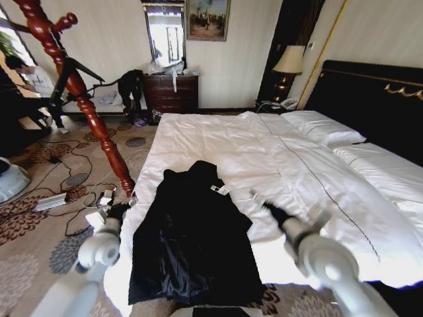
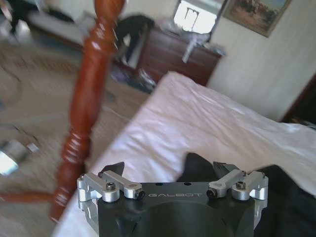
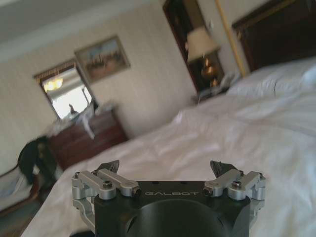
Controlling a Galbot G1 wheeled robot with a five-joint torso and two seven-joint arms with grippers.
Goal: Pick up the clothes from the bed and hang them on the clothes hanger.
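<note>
- Head view: black coat [image 1: 193,241] lies spread flat on the near end of the bed [image 1: 277,158], collar toward the far side of the bed, white tag [image 1: 220,190] beside the collar.
- Coat stand [image 1: 76,86] rises from the carpet just beside the bed's left edge, bare of clothing.
- Left gripper [image 1: 121,210] hovers at the coat's left edge, fingers apart and empty.
- Right gripper [image 1: 260,201] hovers over the duvet just right of the coat, fingers apart and empty.
- Left wrist view: coat [image 2: 197,168] between the spread fingertips.
</note>
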